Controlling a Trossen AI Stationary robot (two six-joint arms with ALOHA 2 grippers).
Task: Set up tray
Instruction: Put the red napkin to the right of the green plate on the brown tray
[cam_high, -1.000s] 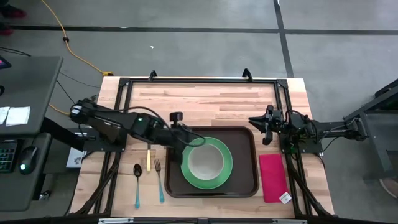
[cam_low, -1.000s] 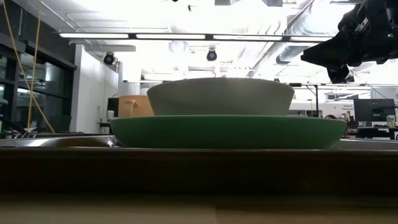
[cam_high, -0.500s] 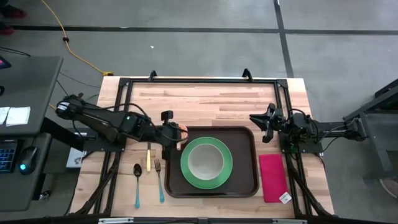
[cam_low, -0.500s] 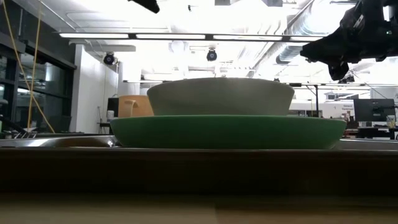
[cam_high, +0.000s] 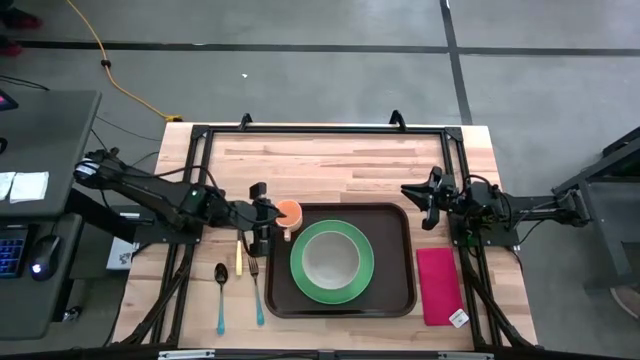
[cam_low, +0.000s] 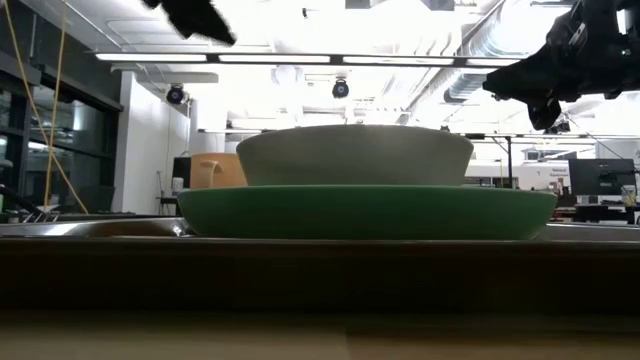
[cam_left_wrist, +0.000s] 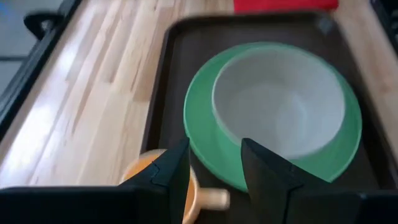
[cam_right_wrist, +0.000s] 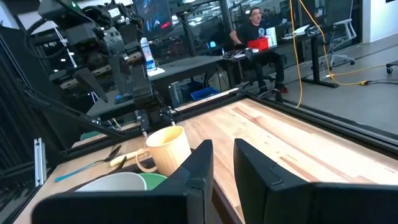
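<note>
Tray (cam_high: 392, 225) lies flat at mid-table, toward the near edge. The green plate (cam_high: 300, 265) is inside it with the pale bowl (cam_high: 330, 260) on top, both left of the tray's middle.

Left gripper (cam_high: 262, 222) hovers just beside the tray's far-left corner, released, jaws apart and empty. The orange cup (cam_high: 288, 211) stands upright right at that corner, just ahead of the jaws. Can't tell whether it sits inside the rim, on it, or just outside.

Right gripper (cam_high: 425, 198) waits off the tray's far-right corner, carrying nothing (clenched or released, I cannot tell).

Step in hand, my reading: get clear of the cup, then go for the cutlery.
- Back straight away from the cup, jaws kept wide. The handle points toward the near edge, and a sideways sweep could catch it.
- Check the cup's seating before leaving it, since a cup on the rim would tip.

Edges and room:
- Knife (cam_high: 239, 258), fork (cam_high: 256, 290) and spoon (cam_high: 221, 298) lie just left of the tray, fork nearest the rim. That strip is tight.
- Red napkin (cam_high: 438, 285) lies just right of the tray.
- Far half of the table (cam_high: 330, 160) is open, bounded by the black frame rail (cam_high: 320, 129).
</note>
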